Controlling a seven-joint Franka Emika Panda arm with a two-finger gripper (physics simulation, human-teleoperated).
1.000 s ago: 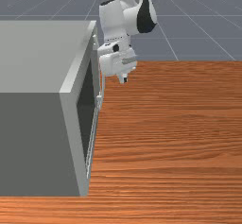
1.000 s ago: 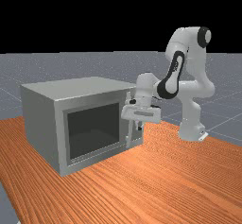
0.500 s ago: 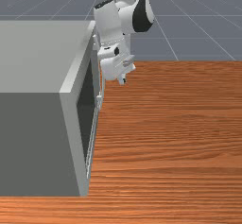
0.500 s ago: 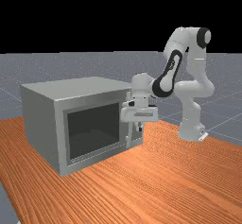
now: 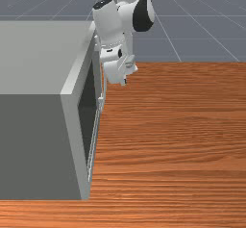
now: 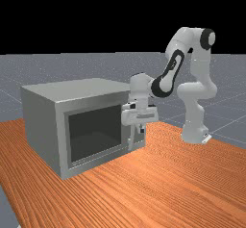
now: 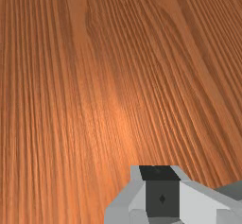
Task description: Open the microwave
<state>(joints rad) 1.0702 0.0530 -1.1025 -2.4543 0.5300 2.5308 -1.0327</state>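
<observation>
Currently: microwave (image 5: pixel 33 58) door shut, unit on the tabletop (image 5: pixel 182 135), near the tabletop's edge on the far view's left. End effector (image 6: pixel 141 130) is above the tabletop, by the handle (image 6: pixel 130 143) end of the door; can't tell whether it's spread or pressed together. The handle stands upright off the door, closest obstacle to the hand; contact there unclear. Far view has the hand overlapping the handle's upper part; front view has a gap between handle and end effector tip. Far view also gives the arm base (image 6: pixel 193 133) and full door window (image 6: pixel 96 131); wrist view gives wood grain below the end effector.
</observation>
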